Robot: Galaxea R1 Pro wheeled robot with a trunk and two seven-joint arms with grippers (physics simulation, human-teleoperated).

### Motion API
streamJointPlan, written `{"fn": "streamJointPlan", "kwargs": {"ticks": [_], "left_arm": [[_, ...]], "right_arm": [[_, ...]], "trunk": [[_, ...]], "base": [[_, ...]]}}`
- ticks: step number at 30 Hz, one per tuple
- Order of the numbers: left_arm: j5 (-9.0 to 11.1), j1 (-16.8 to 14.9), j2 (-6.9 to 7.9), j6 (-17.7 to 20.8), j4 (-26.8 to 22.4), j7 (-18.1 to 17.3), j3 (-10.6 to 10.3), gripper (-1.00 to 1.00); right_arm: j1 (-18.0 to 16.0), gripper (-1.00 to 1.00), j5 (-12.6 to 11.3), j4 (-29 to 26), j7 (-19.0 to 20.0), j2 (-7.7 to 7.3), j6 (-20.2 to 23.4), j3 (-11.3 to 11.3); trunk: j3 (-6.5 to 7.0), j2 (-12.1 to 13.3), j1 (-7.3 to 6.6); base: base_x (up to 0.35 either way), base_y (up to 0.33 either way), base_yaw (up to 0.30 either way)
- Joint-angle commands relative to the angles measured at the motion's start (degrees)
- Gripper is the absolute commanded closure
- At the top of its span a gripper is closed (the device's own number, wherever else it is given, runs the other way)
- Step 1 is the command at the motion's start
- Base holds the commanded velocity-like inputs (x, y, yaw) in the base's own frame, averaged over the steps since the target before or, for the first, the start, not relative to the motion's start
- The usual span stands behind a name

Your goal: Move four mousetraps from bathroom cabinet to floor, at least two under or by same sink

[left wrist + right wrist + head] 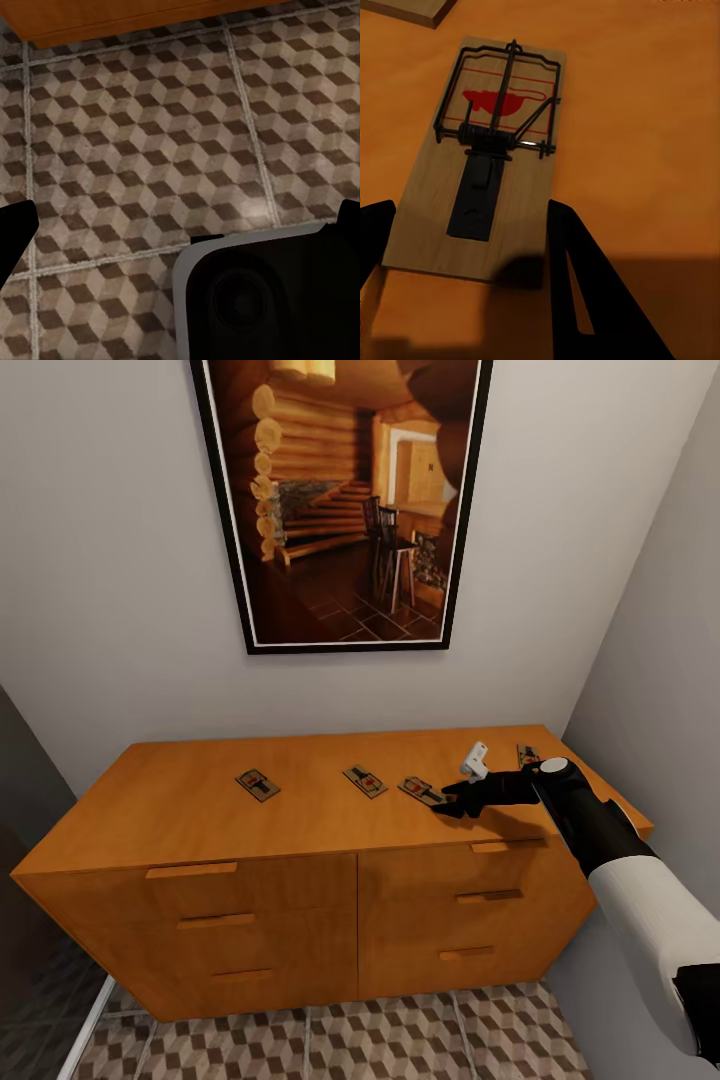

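Several mousetraps lie on top of the orange-brown cabinet (pixel 200 810): one at the left (pixel 257 784), one in the middle (pixel 365 780), one right of the middle (pixel 422 791), and one partly hidden behind my right wrist (pixel 528 754). My right gripper (pixel 447 800) is closed around the trap right of the middle. In the right wrist view that mousetrap (pixel 484 165) lies flat between the dark fingers (pixel 585 300), which touch both its side edges. My left gripper (pixel 180 217) is open over the cube-patterned bathroom floor (pixel 150 150).
A large framed picture (pixel 340 500) hangs on the wall above the cabinet. A grey wall (pixel 660 660) stands close on the right. The cabinet's lower edge (pixel 112 19) shows in the left wrist view, with part of the robot's body (pixel 262 300) below the gripper.
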Motion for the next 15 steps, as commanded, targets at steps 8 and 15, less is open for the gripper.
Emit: {"fn": "streamJointPlan", "kwargs": {"ticks": [8,15], "left_arm": [[0.2,0.0,0.04,-0.2,0.1,0.0,-0.4,-1.0],[0.2,0.0,0.02,-0.2,0.1,0.0,-0.4,-1.0]], "right_arm": [[0.0,1.0,0.1,-2.1,0.3,0.08,1.3,-0.2],[0.0,1.0,0.1,-2.7,0.4,0.08,1.4,-0.2]], "trunk": [[-0.06,0.0,0.01],[-0.06,0.0,0.01]], "base": [[0.0,0.0,0.0],[0.0,0.0,0.0]]}}
